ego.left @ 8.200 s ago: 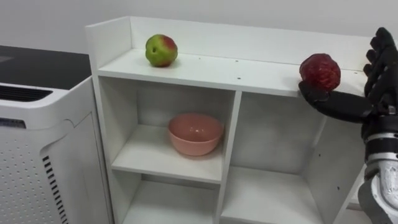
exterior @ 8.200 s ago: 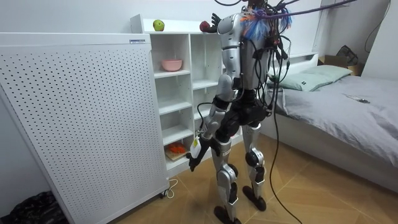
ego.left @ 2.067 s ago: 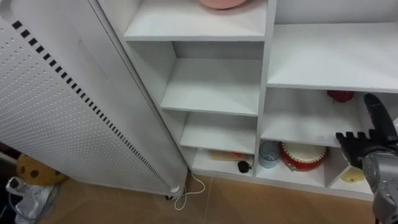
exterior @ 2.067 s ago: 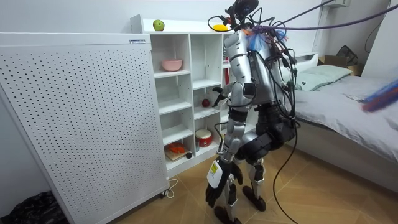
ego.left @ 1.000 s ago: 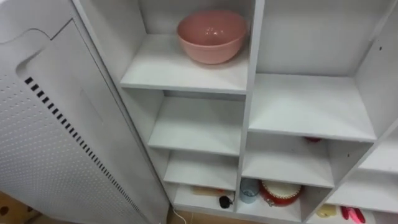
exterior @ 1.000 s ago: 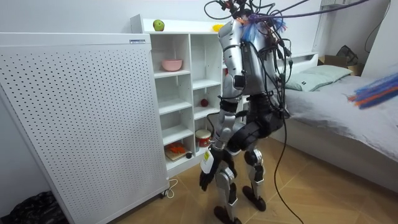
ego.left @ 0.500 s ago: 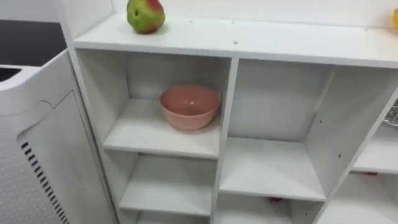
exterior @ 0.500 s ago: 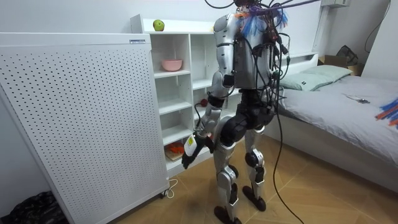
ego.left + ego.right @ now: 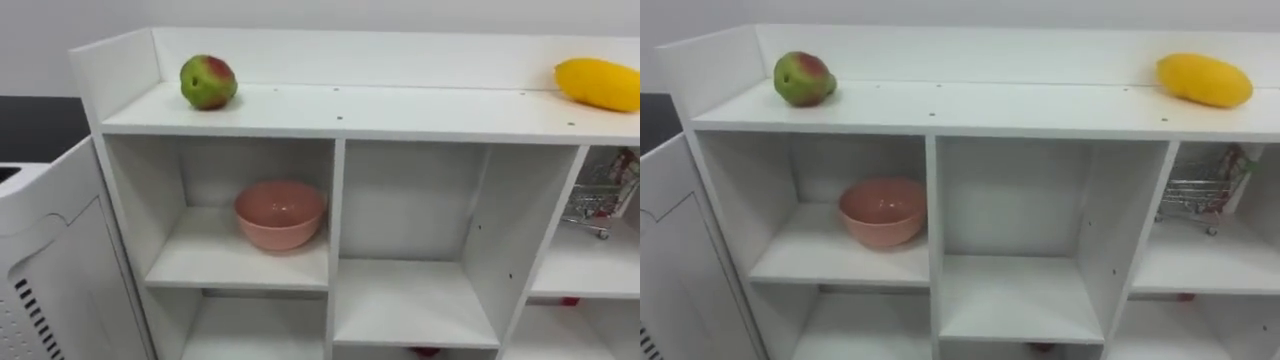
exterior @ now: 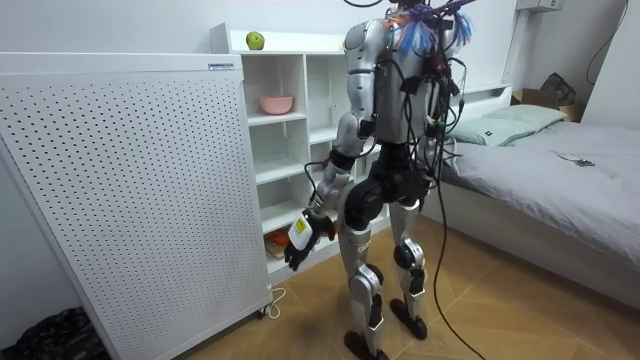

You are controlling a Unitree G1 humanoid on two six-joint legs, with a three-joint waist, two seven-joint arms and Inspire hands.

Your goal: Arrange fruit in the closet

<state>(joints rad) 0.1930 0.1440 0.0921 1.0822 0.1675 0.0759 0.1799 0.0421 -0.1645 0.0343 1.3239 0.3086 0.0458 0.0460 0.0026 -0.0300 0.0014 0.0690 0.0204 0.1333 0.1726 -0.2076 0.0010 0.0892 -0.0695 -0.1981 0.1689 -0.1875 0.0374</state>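
Observation:
A green-and-red apple (image 9: 208, 82) sits at the left end of the white closet's top board (image 9: 380, 112). A yellow mango (image 9: 600, 83) lies at the right end of the same board. In the compartment under the apple stands a pink bowl (image 9: 280, 214). A sliver of something red (image 9: 425, 351) peeks from a lower middle compartment. In the room view I stand upright facing the closet (image 10: 285, 130). My left hand (image 10: 300, 240) hangs low beside my thigh with relaxed fingers and holds nothing.
A small wire toy cart (image 9: 598, 200) stands in the upper right compartment. A white perforated panel (image 10: 130, 190) flanks the closet on its left side. A bed (image 10: 560, 170) fills the room view's right. The upper middle compartment (image 9: 410, 290) holds nothing.
The camera has swung up from the lower shelves to the top board as I straightened up. My left arm has swung toward the closet. The red fruit has left my right hand.

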